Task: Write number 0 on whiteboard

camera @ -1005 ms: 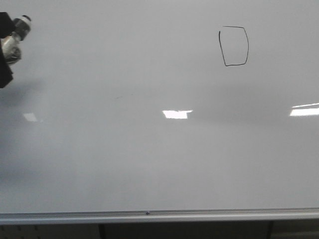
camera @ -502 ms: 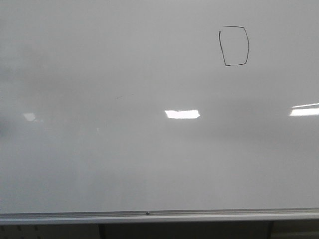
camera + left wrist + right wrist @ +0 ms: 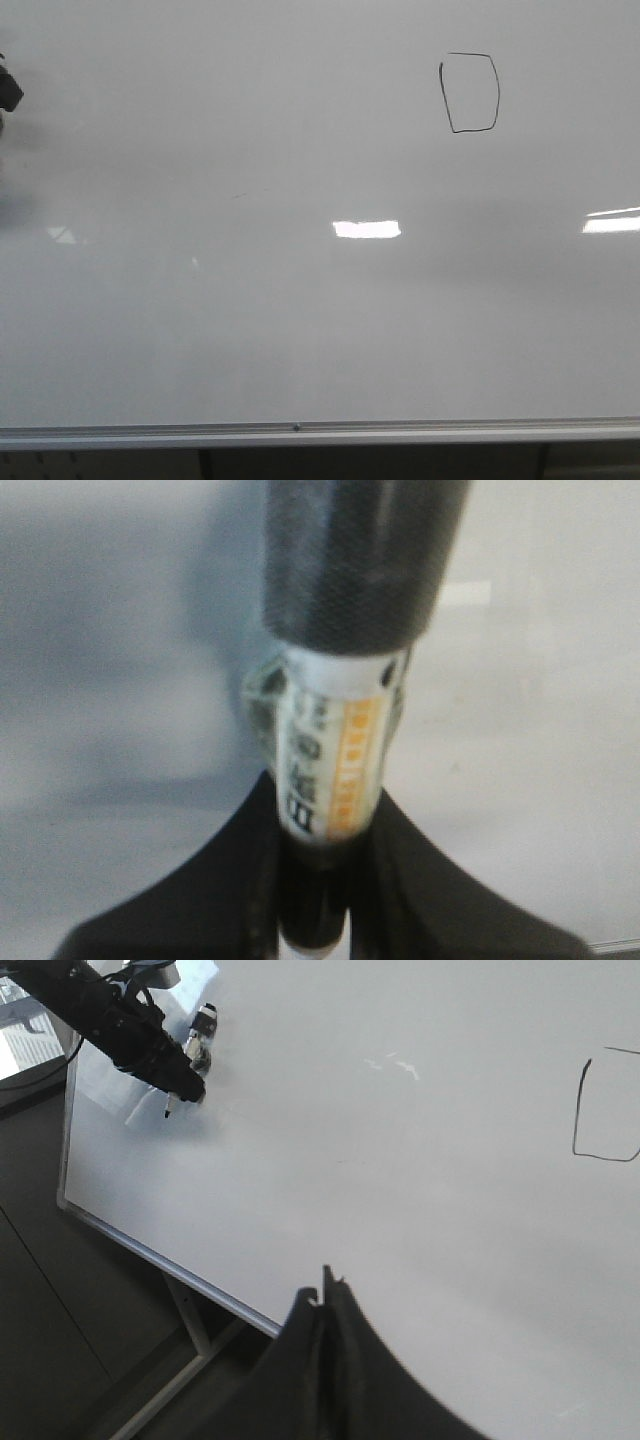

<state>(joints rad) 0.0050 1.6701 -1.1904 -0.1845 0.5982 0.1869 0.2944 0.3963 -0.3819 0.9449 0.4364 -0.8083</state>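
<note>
Whiteboard (image 3: 300, 330) filling the front view, silver rail along the bottom. Left end effector (image 3: 315, 880) at far left edge, clamped on a marker (image 3: 330, 770). Right end effector (image 3: 325, 1305) pressed together, empty. Number 0 (image 3: 470, 93) upper right, well apart from both.

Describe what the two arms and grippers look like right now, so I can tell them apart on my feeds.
The left gripper has matte black fingers flaring out like a curved wedge. In the right wrist view, the left arm looks black and bulky, with dark cables running along it and a silver-and-black cylindrical part beside it. The right gripper has the same black fingers, tapering to thin tips.
</note>
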